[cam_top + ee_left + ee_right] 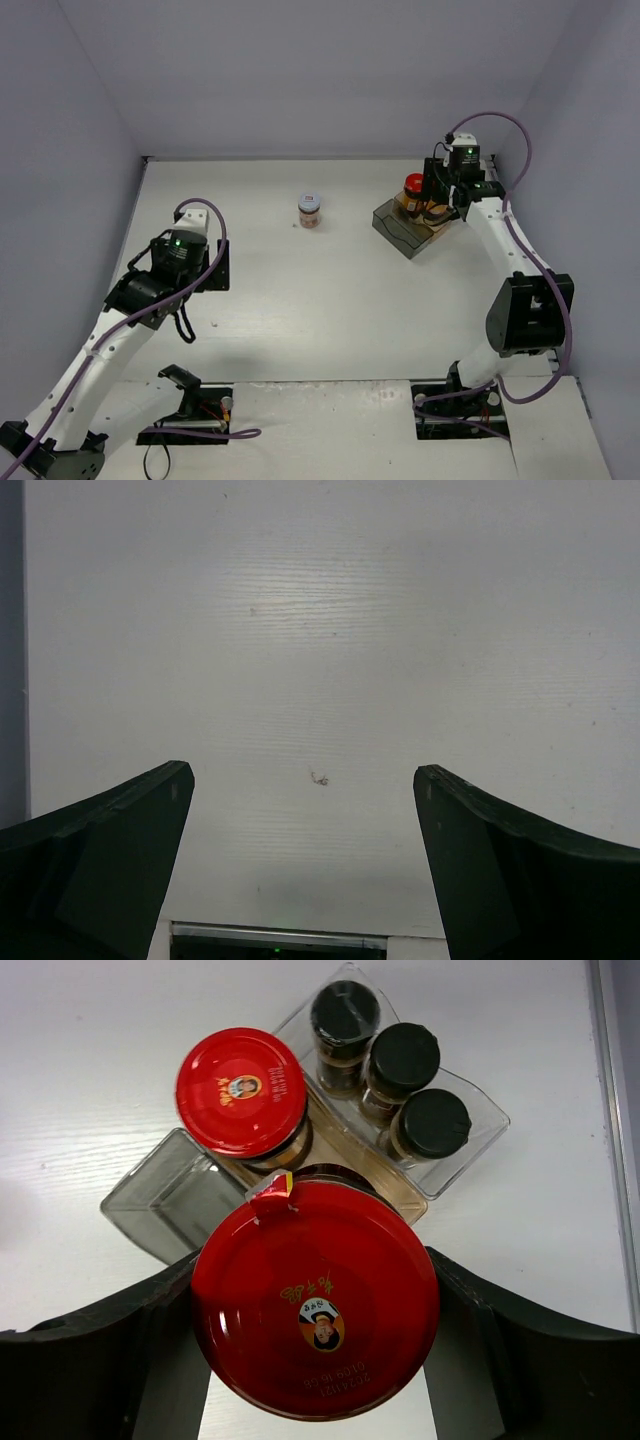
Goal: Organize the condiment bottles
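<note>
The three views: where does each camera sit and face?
Top external: above and behind, looking down on the table; left arm and right arm show.
Left wrist: facing bare table; the open left gripper shows.
Right wrist: looking down on the tray; the right gripper clamps a red-lidded jar.
Top and right wrist share the tray.

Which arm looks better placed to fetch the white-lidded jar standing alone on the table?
Probably the left: the left gripper hangs open and empty over bare table, while the right gripper is clamped on a red-lidded jar at the tray.
</note>
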Robot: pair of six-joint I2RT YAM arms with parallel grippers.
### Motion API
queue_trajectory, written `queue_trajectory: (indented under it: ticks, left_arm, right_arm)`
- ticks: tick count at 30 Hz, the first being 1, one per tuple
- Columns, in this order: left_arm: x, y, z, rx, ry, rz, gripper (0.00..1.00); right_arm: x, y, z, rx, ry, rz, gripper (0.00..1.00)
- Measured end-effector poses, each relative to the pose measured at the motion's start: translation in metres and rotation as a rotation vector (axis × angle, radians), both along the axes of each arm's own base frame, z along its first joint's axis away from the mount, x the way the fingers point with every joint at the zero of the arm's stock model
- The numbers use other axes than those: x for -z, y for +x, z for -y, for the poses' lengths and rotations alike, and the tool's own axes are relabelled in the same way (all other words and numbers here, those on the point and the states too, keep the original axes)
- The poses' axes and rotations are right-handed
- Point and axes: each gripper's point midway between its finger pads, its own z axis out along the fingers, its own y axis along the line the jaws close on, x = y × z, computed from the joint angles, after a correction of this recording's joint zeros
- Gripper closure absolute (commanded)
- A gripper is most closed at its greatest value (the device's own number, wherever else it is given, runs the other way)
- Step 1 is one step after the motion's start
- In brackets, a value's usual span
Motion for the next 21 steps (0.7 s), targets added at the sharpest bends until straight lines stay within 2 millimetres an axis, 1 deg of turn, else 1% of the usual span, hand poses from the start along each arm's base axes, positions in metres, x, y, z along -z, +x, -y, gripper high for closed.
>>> queue_trajectory:
  ticks: [5, 14, 20, 21]
  left_arm:
    - [0.008, -0.002, 0.0, 0.004, 0.006, -0.02, 0.03]
    - [0.012, -0.002, 0.001, 0.005, 0.007, -0.026, 0.03]
    - [0.014, -0.002, 0.0, 0.006, 0.009, -0.031, 0.03]
    - [0.014, -0.002, 0.0, 0.005, 0.009, -0.031, 0.03]
  right_arm:
    - [0.019, 0.008, 0.01, 0.03, 0.005, -0.034, 1.0]
    - [0.045, 0.018, 0.015, 0.053, 0.011, -0.051, 1.0]
    - [0.07, 0.01, 0.028, 0.095, 0.021, -0.073, 1.0]
    - [0.07, 0.01, 0.028, 0.095, 0.021, -0.073, 1.0]
